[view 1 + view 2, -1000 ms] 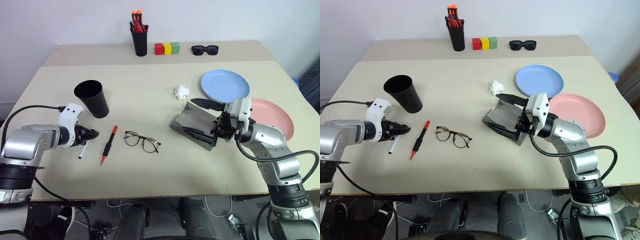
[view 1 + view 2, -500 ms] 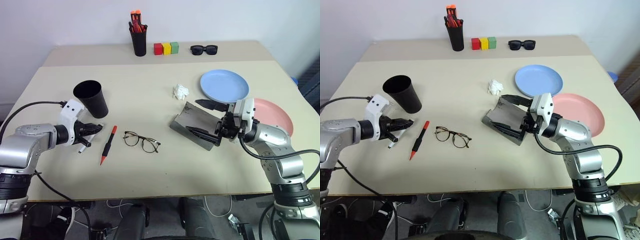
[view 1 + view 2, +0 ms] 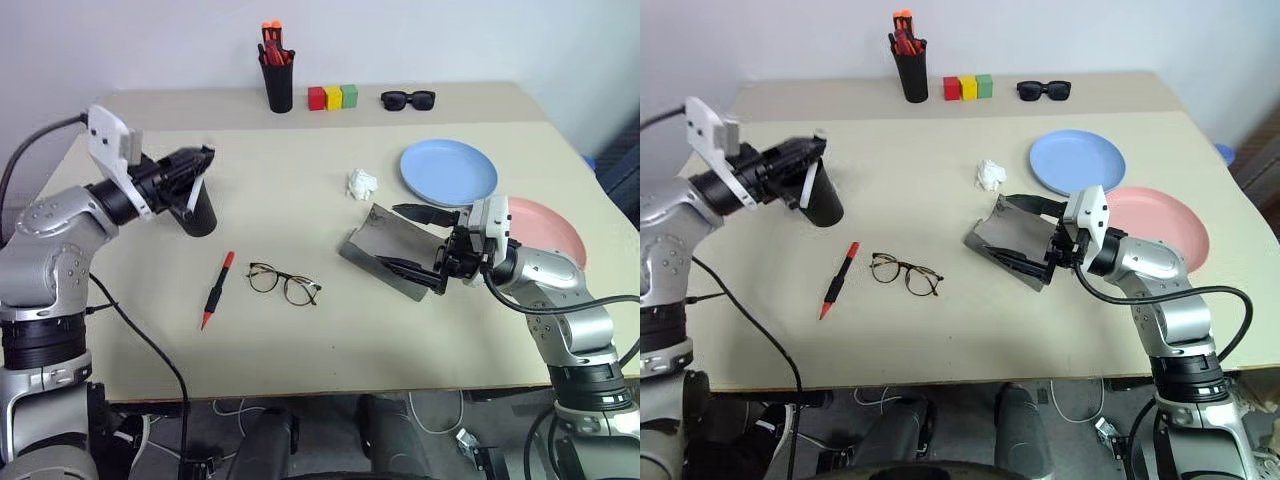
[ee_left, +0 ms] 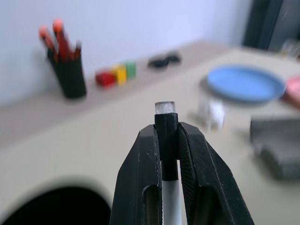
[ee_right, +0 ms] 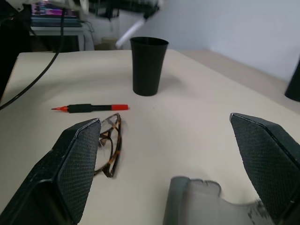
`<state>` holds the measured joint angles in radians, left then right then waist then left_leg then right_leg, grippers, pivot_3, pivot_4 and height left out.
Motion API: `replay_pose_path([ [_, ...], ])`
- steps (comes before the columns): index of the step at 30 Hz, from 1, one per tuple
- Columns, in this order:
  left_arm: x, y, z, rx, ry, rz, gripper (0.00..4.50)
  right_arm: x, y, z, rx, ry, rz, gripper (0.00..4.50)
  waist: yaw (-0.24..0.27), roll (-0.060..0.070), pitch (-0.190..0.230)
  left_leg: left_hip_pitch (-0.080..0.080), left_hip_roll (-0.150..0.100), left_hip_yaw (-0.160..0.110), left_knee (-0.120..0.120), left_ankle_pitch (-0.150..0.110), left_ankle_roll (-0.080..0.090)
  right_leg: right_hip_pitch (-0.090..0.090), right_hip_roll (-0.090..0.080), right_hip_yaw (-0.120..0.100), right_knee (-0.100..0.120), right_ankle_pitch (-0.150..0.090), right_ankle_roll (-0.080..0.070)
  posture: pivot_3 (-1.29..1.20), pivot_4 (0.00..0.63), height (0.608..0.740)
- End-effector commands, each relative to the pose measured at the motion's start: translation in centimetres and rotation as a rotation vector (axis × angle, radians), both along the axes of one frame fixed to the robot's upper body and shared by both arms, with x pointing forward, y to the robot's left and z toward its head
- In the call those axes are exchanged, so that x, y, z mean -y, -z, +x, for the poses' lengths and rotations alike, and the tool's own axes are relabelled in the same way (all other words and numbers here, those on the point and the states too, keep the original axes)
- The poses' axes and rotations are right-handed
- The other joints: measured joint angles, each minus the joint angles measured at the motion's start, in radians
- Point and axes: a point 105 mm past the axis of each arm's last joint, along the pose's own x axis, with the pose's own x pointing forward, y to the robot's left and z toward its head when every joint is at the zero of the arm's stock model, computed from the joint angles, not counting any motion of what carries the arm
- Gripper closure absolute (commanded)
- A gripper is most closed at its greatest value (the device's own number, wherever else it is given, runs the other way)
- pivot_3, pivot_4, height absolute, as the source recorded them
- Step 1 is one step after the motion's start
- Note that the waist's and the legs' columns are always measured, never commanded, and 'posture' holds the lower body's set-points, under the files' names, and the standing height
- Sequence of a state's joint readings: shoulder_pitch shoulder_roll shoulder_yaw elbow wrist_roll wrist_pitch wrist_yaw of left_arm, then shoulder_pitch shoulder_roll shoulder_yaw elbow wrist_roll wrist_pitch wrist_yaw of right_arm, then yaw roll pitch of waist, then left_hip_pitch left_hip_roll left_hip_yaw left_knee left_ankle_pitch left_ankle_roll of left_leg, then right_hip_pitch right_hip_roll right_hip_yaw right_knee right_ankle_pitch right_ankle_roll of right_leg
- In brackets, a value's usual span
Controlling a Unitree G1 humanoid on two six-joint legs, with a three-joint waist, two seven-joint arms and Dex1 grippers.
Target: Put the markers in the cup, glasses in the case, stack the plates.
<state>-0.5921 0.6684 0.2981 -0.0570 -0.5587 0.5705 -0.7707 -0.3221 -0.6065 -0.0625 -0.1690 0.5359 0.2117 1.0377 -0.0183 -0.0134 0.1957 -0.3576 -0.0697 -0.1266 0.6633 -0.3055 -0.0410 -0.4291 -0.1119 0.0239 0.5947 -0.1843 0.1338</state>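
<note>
The left gripper (image 3: 200, 160), clamped on the white marker (image 3: 810, 182), has lifted off the table (image 3: 300, 330) and now holds it beside the cup (image 3: 197, 215). The red-ended marker (image 3: 216, 291) and the glasses (image 3: 284, 283) lie below it, unmoved. The right gripper (image 3: 420, 243) stays wide open around the case (image 3: 385, 249), the plates (image 3: 450, 171) just beyond.
</note>
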Motion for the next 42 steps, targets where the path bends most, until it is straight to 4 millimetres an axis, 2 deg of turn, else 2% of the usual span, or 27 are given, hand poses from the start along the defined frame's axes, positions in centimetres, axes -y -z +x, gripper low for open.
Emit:
replay_pose_path([
  [1,-0.7,-2.9,-0.2,0.134,-0.028,-0.066,4.44,-0.4,-1.5,-0.3,0.047,-0.019,0.020,0.00,0.001,0.000,0.000,0.000,0.000,0.000,0.000,0.000,0.000,0.000,0.000,0.000,0.000,0.000,0.000,0.00,0.150,0.740],
  [2,-0.8,-3.3,-0.1,0.155,-0.038,-0.080,4.44,-0.4,-1.5,-0.3,0.045,-0.020,0.019,0.00,0.002,0.000,0.000,0.000,0.000,0.000,0.000,0.000,0.000,0.000,0.000,0.000,0.000,0.000,0.000,0.00,0.150,0.740],
  [6,-4.3,-5.4,1.3,0.379,-0.296,0.034,4.44,-0.5,-1.7,-0.3,0.034,-0.025,0.024,0.00,0.006,0.000,0.000,0.000,0.000,0.000,0.000,0.000,0.000,0.000,0.000,0.000,0.000,0.000,0.000,0.00,0.150,0.740],
  [8,-5.4,-6.4,1.7,0.444,-0.351,0.009,4.44,-0.4,-1.6,-0.2,0.027,-0.024,0.022,0.00,0.007,0.000,0.000,0.000,0.000,0.000,0.000,0.000,-0.001,0.000,0.000,0.000,0.000,0.000,0.000,0.00,0.150,0.740],
  [13,-7.0,-7.1,2.5,0.496,-0.406,-0.085,4.44,-0.6,-2.1,-0.2,0.034,-0.027,0.023,0.00,0.007,0.000,0.000,-0.001,-0.001,0.000,0.000,0.000,0.000,0.000,0.000,0.000,-0.001,0.000,0.000,0.00,0.150,0.740],
  [16,-7.3,-6.3,3.2,0.488,-0.424,-0.122,4.44,-0.8,-2.2,-0.3,0.036,-0.032,0.021,0.00,0.007,0.000,0.000,0.000,-0.001,0.000,0.000,0.000,0.000,0.000,0.000,0.000,0.000,0.000,0.000,0.00,0.150,0.740],
  [25,-6.9,-1.2,3.4,0.424,-0.380,-0.211,4.44,-0.3,-2.6,-0.3,-0.030,-0.048,0.080,0.00,0.005,0.000,0.000,0.000,-0.001,0.000,0.000,0.000,0.000,0.000,0.000,0.000,0.000,0.000,0.000,0.00,0.150,0.740],
  [34,-7.1,0.3,3.1,0.402,-0.396,-0.199,4.44,-0.7,-4.0,-0.1,0.014,-0.038,0.194,0.00,0.004,0.000,0.000,0.000,-0.001,0.000,0.000,0.000,0.000,0.000,0.000,0.000,0.000,0.000,0.000,0.00,0.150,0.740],
  [42,-6.5,0.7,3.9,0.385,-0.387,-0.210,4.44,-0.6,-3.8,-0.2,0.040,-0.024,0.163,0.00,0.007,0.000,0.000,0.000,-0.001,0.000,0.001,0.000,0.000,0.000,0.000,0.000,0.000,0.000,0.000,0.00,0.150,0.740],
])
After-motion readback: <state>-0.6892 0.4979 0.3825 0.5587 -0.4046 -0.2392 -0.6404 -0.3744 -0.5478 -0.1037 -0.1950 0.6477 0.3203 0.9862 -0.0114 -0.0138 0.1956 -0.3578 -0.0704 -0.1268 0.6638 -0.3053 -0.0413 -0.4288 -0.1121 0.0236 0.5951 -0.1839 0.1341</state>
